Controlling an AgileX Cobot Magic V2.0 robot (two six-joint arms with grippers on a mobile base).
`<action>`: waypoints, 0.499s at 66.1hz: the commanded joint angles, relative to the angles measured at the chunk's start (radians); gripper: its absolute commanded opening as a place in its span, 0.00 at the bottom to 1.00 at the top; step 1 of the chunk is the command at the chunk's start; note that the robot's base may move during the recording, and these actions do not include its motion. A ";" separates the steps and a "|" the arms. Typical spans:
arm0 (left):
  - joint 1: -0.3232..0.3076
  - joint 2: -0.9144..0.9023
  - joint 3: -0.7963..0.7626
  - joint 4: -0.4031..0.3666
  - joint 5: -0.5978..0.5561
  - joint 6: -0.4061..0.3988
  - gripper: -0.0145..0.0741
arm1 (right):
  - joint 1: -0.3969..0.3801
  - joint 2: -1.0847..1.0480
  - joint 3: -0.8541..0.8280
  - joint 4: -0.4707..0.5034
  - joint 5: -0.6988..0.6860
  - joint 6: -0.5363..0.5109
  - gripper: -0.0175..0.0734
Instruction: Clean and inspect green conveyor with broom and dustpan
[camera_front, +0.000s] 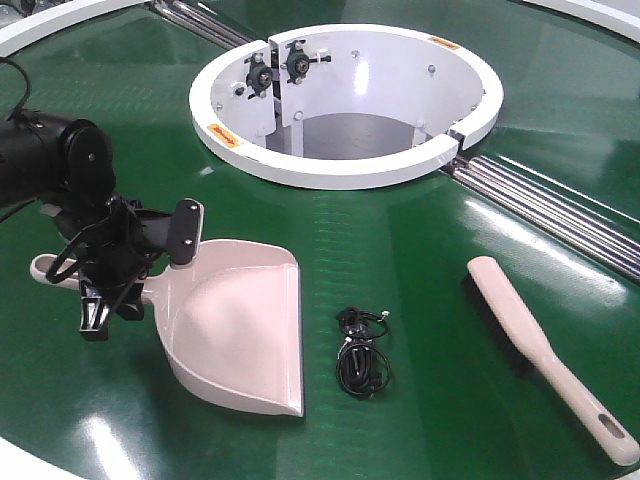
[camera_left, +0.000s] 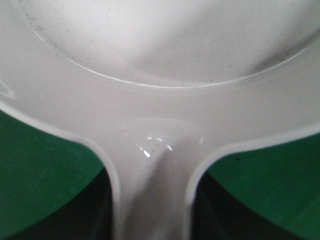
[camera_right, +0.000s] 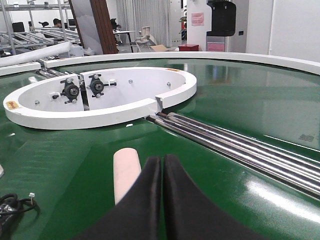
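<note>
Nearest, toward the left of the near edge of the green conveyor tabletop (camera_front: 430, 420), the dustpan (camera_front: 240, 330) lies flat. Its mouth opens toward the right edge and its handle runs back toward the left edge. The left gripper (camera_front: 108, 278) sits over that handle. In the left wrist view its dark fingers (camera_left: 92, 220) stand one on each side of the handle's neck, drawn in against it. They are open only as wide as the handle and have hold of the dustpan.

Just beside the dustpan's lip, but apart from it, a small black cable bundle (camera_front: 362, 355) lies on the tabletop.

Toward the right edge the broom (camera_front: 545, 352) rests at a slant. Its hang-hole end points at the near right corner and its rounded head points toward the far edge, with black bristles showing under its left side.

In the right wrist view the right gripper (camera_right: 163, 159) has its two black fingers (camera_right: 187, 210) pressed together with no gap, gripping nothing. The broom's rounded end lies just left of them, not between them.

Farther on, metal rollers (camera_front: 560, 210) cross the belt toward the right edge. Beyond them, near the far edge, stands the white ring hub (camera_front: 340, 175).
</note>
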 joint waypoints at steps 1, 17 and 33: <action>-0.024 -0.047 -0.027 0.022 -0.021 -0.008 0.15 | -0.004 -0.019 0.022 -0.004 -0.074 -0.005 0.18; -0.051 -0.047 -0.027 0.055 -0.040 -0.009 0.15 | -0.004 -0.019 0.022 -0.004 -0.074 -0.005 0.18; -0.051 -0.047 -0.027 0.054 -0.020 -0.009 0.15 | -0.004 -0.019 0.022 -0.004 -0.074 -0.005 0.18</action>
